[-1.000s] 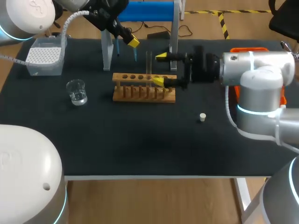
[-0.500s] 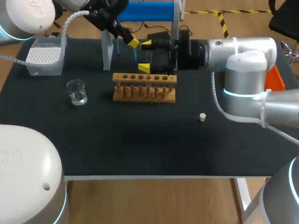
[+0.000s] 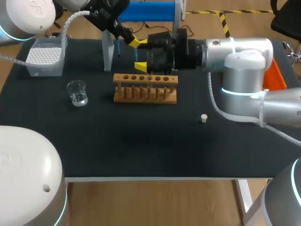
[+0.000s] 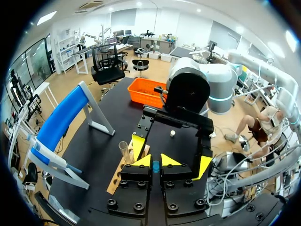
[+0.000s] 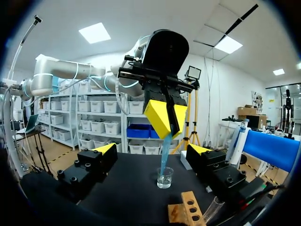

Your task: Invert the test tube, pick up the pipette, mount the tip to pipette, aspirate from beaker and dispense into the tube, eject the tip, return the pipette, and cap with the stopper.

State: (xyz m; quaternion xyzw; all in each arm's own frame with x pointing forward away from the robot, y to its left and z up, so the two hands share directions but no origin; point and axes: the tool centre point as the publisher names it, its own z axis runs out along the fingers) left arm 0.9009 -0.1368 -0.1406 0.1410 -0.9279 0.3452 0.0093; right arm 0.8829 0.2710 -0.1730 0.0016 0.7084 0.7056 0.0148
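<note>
**Brittle Tube, Crowded Rack**

Clamping the pipette [image 5: 165, 146] between closed left fingers [image 4: 143, 161], just behind the rack [image 3: 146, 89]. Holding right fingers [image 5: 106, 149] spread wide on nothing, crowding close beside. Treat the test tube [image 4: 124, 151], upright in the rack, as likely light, slick, brittle; pinch gently above the rack. Note beaker [image 3: 77, 92] left of it, stopper [image 3: 203, 118] right, on the tabletop [image 3: 141, 146].
</note>
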